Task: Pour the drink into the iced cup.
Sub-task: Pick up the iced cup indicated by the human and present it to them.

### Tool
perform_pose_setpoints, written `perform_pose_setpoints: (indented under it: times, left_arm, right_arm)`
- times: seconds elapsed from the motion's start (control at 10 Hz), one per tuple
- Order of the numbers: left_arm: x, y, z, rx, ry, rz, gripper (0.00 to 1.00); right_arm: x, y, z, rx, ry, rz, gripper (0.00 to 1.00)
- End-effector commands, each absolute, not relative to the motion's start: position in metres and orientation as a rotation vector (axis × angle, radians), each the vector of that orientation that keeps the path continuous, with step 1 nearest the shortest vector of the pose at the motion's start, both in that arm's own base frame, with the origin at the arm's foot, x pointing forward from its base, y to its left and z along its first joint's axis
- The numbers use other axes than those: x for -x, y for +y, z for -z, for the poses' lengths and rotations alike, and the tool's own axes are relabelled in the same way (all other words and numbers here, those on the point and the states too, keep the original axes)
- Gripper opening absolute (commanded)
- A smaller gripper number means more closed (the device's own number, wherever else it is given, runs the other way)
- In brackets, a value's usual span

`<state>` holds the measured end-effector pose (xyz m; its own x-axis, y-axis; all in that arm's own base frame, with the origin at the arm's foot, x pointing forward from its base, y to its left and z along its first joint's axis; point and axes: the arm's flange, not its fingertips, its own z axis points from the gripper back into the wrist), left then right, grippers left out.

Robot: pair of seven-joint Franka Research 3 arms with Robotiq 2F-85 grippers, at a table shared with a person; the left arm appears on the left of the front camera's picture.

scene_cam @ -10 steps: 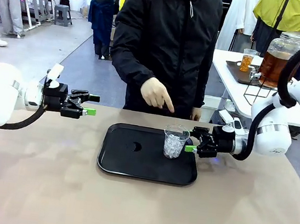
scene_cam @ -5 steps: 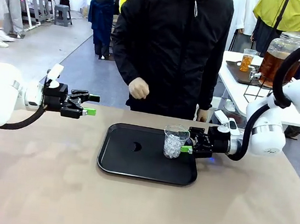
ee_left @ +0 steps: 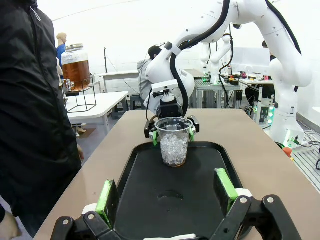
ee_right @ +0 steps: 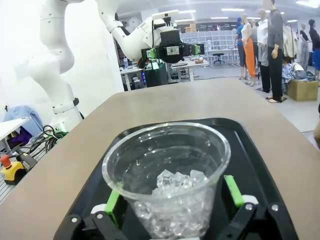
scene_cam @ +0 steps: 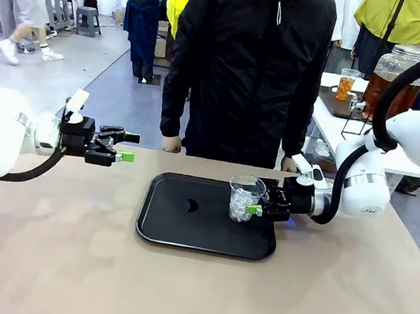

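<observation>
While the right gripper (scene_cam: pixel 259 197) brackets the iced cup (scene_cam: pixel 245 199), note that its jaws stand apart, one green pad on each side of the clear wall. You cannot tell whether the pads touch it. The cup stands upright, partly filled with ice cubes (ee_right: pixel 175 181), on the right part of the black tray (scene_cam: pixel 162 228), close to its right rim. The left gripper (scene_cam: pixel 128 147) is spread and empty, hovering over the table (scene_cam: pixel 42 259) left of the tray and facing the cup. The drink (scene_cam: pixel 385 91), amber, sits in a glass dispenser jar (scene_cam: pixel 401 54) on the white side table (scene_cam: pixel 331 119) at far right, well apart from the cup.

Likely hazards:
- If you close hard, the thin wall probably buckles and ice jumps out.
- If one pad lands first, the cup may skid or tip on the smooth tray.
- If you grip too lightly, a cup wet from ice may slip on lifting.
- The person's hand (scene_cam: pixel 290 164) hangs just beyond the right wrist, so a wide swing could strike it.
</observation>
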<state>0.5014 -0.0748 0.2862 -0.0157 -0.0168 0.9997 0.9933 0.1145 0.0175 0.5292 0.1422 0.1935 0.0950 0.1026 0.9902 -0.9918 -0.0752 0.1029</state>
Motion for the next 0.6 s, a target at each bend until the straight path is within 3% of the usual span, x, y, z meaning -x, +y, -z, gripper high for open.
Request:
perform_pose_setpoints:
  times: [0.0,0.2,0.4,0.5]
  left_arm:
    - [-0.501,-0.075,-0.2874,1.1,-1.262,1.146,1.0]
    - [-0.501,-0.075,-0.2874,1.1,-1.262,1.146,1.0]
    - [-0.501,-0.075,-0.2874,1.1,-1.262,1.146,1.0]
    - [-0.501,-0.075,-0.2874,1.1,-1.262,1.146,1.0]
  right_arm:
    - [-0.5373,0.1556,-0.1928,-1.221,-1.044,-1.223,1.0]
    - [-0.537,0.156,-0.193,-1.221,-1.041,-1.222,1.0]
    - [-0.5348,0.1568,-0.1927,-1.251,-1.012,-1.256,0.69]
    - [-0.5341,0.1558,-0.1932,-1.27,-0.982,-1.25,0.69]
